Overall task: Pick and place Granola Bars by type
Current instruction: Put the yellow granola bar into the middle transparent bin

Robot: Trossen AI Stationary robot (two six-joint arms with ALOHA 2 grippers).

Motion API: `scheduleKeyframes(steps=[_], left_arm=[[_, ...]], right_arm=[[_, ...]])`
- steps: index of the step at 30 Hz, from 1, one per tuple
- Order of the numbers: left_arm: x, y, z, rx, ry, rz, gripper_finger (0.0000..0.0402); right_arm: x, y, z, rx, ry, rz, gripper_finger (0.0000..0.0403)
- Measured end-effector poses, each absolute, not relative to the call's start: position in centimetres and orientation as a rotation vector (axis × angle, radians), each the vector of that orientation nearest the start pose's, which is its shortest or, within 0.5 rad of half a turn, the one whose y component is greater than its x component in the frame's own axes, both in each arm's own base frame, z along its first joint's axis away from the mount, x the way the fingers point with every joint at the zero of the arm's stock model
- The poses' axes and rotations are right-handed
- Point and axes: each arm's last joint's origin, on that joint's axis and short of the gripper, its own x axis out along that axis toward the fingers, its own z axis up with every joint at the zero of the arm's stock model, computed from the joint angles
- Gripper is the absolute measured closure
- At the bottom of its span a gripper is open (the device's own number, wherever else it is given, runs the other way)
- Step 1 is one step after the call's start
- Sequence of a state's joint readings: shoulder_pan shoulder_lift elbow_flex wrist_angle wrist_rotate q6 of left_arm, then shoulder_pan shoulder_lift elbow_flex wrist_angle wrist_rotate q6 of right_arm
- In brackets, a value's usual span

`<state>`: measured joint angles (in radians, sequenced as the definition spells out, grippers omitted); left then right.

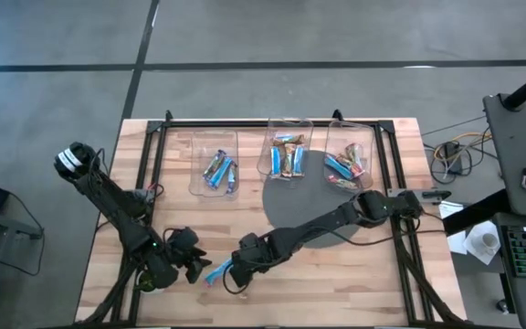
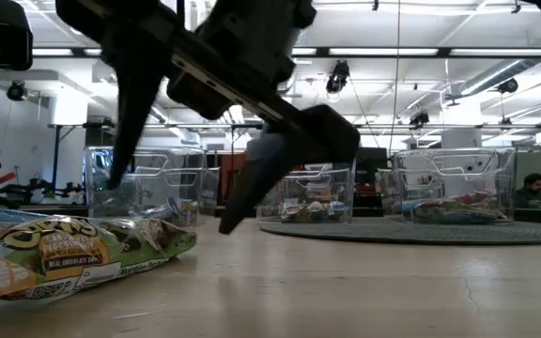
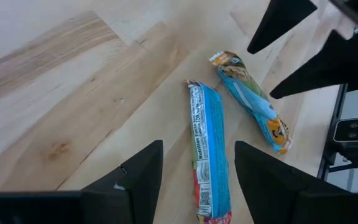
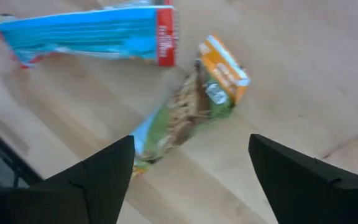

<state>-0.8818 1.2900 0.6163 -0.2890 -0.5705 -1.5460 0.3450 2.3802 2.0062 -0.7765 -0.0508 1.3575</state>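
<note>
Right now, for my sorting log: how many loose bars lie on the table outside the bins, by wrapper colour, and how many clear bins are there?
Blue bar: 1
Multicoloured bar: 1
Clear bins: 3
Total: 5

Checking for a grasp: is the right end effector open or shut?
Open: the right end effector has its fingers spread, above the green bar lying free on the table.

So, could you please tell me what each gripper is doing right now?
Left gripper: open, holding nothing.
Right gripper: open, holding nothing.
</note>
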Motion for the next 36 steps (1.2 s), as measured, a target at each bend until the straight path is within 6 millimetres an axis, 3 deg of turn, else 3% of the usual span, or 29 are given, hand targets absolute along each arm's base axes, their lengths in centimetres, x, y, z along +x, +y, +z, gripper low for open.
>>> scheduleKeyframes(steps=[7, 16, 23, 36], left_arm=[[15.7, -16.6, 17.6, -0.823, 0.72, 0.308, 0.022], [15.8, -16.5, 17.6, -0.84, 0.69, 0.33, 0.022], [15.8, -16.5, 17.6, -0.839, 0.679, 0.336, 0.022], [15.8, -16.4, 17.6, -0.838, 0.68, 0.337, 0.022]], right_arm=[[46.6, 16.8, 15.0, 0.999, 1.205, -0.49, 0.0116], [47.0, 17.4, 16.3, 0.978, 1.187, -0.399, 0.0111], [47.6, 15.9, 14.6, 0.956, 1.199, -0.423, 0.0114], [47.5, 16.1, 12.4, 0.896, 1.26, -0.442, 0.0145]])
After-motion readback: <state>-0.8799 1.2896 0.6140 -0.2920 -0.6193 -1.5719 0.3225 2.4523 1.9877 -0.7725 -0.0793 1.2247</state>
